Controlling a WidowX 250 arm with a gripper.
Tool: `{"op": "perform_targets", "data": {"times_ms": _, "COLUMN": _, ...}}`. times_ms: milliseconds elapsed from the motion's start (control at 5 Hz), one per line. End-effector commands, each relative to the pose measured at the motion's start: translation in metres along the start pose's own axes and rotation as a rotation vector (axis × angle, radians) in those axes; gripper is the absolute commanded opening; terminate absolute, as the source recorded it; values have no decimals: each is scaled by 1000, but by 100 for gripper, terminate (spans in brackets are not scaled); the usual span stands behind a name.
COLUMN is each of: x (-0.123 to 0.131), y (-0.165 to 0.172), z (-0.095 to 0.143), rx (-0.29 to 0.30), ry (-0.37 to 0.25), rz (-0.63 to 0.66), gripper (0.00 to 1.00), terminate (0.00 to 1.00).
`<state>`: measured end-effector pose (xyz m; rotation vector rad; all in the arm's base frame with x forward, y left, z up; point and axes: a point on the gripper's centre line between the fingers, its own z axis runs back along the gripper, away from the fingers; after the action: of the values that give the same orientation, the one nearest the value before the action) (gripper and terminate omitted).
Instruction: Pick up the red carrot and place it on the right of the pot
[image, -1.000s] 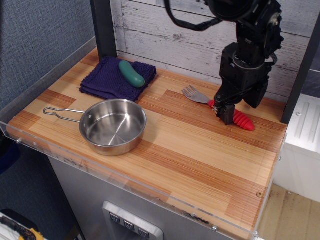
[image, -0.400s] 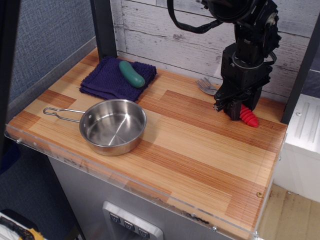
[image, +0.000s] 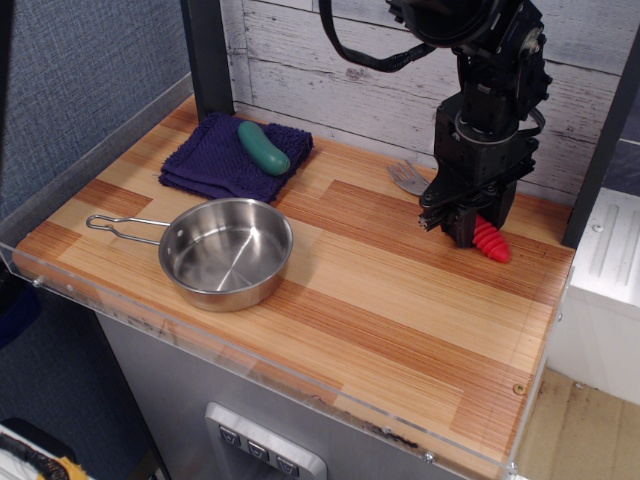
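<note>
The red carrot (image: 489, 241), a fork with a red ribbed handle and grey tines (image: 405, 178), is at the back right of the table. My gripper (image: 447, 222) stands over its middle and is shut on it, hiding the part between handle and tines. Only the handle's tip and the tines show. The carrot stays at or just above the wood. The pot (image: 283, 233), a shallow shiny steel pan with a wire loop handle (image: 120, 228), stands at the front left, well apart from the gripper.
A dark purple cloth (image: 215, 160) lies at the back left with a teal-green toy vegetable (image: 262, 146) on it. A clear plastic lip runs along the table's front and left edges. A white plank wall stands behind, and a dark post (image: 207, 55) rises at the back left.
The gripper has closed on the carrot and shifted it. The tines moved right and toward the wall, and less of the red handle shows now.
</note>
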<state>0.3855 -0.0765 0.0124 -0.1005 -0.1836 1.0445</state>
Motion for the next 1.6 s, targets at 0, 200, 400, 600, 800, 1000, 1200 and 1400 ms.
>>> {"op": "perform_targets", "data": {"times_ms": 0, "x": 15, "y": -1, "z": 65, "rx": -118, "ry": -43, "rz": -2, "gripper": 0, "terminate": 0}}
{"op": "perform_targets", "data": {"times_ms": 200, "x": 1, "y": 10, "z": 84, "rx": -146, "ry": -42, "rz": -34, "gripper": 0, "terminate": 0}}
{"op": "perform_targets", "data": {"times_ms": 400, "x": -19, "y": 29, "z": 98, "rx": -171, "ry": -45, "rz": -72, "gripper": 0, "terminate": 0}}
{"op": "perform_targets", "data": {"times_ms": 600, "x": -43, "y": 47, "z": 100, "rx": -176, "ry": -22, "rz": -145, "gripper": 0, "terminate": 0}}
{"op": "perform_targets", "data": {"times_ms": 800, "x": -63, "y": 65, "z": 96, "rx": -155, "ry": -10, "rz": -208, "gripper": 0, "terminate": 0}}
{"op": "perform_targets", "data": {"times_ms": 1000, "x": -73, "y": 82, "z": 91, "rx": -139, "ry": -4, "rz": -235, "gripper": 0, "terminate": 0}}
{"op": "perform_targets", "data": {"times_ms": 1200, "x": -78, "y": 93, "z": 81, "rx": -118, "ry": -3, "rz": -239, "gripper": 0, "terminate": 0}}
{"op": "perform_targets", "data": {"times_ms": 1400, "x": -77, "y": 99, "z": 73, "rx": -101, "ry": -4, "rz": -228, "gripper": 0, "terminate": 0}}
